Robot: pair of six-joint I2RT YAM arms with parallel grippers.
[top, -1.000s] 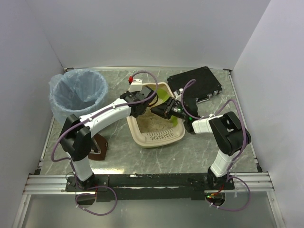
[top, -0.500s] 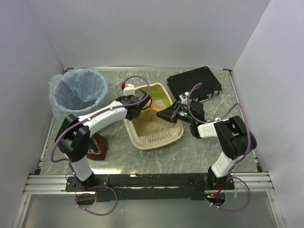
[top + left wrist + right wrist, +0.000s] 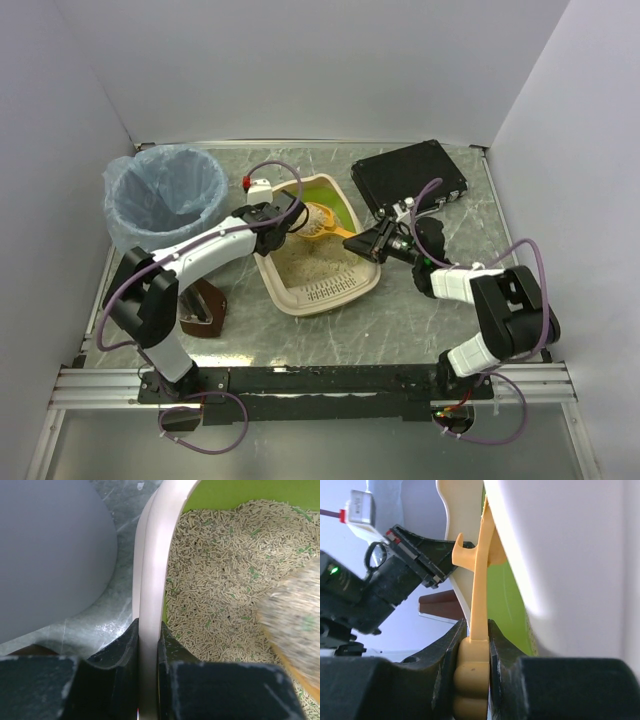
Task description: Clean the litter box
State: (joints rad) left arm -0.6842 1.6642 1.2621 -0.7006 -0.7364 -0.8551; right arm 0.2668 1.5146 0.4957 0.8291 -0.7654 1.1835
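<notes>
Right gripper (image 3: 474, 636) is pinching the end of an orange scoop (image 3: 318, 217) by its thin handle, and the scoop's bowl hangs loaded with granules over the upper middle of the litter box (image 3: 322, 292), which sits on the counter (image 3: 400, 320) at the centre of the overhead view. At the tray's left rim, the left gripper (image 3: 148, 641) is clamped, one finger outside and one inside the wall. The main risk, as I judge it, is a spill: the bin (image 3: 125, 225) with the blue bag stands at the upper left of the frame, and the left arm lies across the straight line between the scoop and the bin. A carry that clips that arm, or starts with a jerk, would shed granules onto the counter. Because the grip sits far out on a narrow handle, the heavy bowl could also twist between the fingers and tip its load. If the left gripper pulls or lifts while clamped, the tray could tilt and send litter toward the slotted end. Whether clean granules have finished sifting out cannot be told.
</notes>
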